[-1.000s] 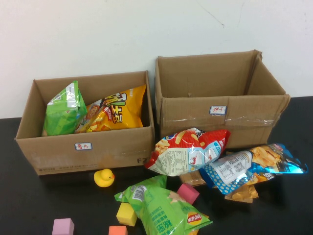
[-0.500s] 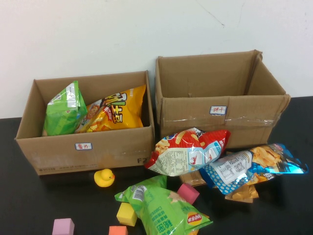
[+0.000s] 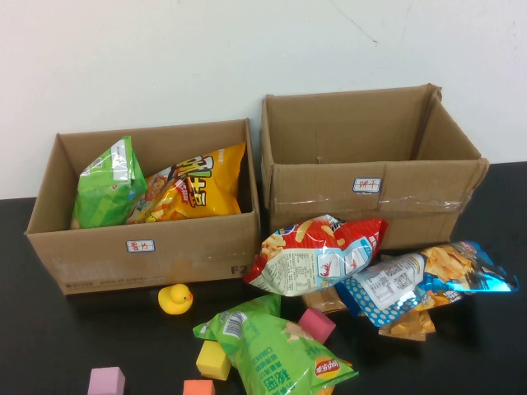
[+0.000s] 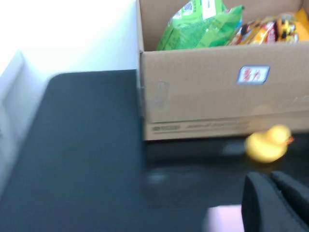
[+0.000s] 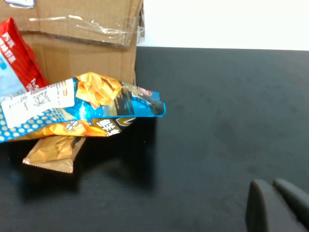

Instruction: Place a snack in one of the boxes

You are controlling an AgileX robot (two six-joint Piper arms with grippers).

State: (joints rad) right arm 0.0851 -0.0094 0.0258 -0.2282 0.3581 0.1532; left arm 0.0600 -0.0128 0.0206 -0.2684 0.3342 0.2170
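Two open cardboard boxes stand at the back. The left box (image 3: 140, 247) holds a green bag (image 3: 107, 185) and a yellow bag (image 3: 193, 185); the right box (image 3: 370, 197) looks empty. A red bag (image 3: 317, 255), a blue bag (image 3: 420, 276), a green bag (image 3: 276, 346) and a brown packet (image 3: 408, 325) lie on the table in front. Neither arm shows in the high view. My left gripper (image 4: 271, 181) is shut and empty, high over the table near the left box (image 4: 203, 101). My right gripper (image 5: 271, 186) is shut and empty, apart from the blue bag (image 5: 82, 108).
A yellow duck (image 3: 175, 298) sits before the left box and shows in the left wrist view (image 4: 268, 143). Foam blocks lie in front: pink (image 3: 317, 323), yellow (image 3: 212, 360), purple (image 3: 107, 381), orange (image 3: 198, 387). A white wall stands behind the boxes.
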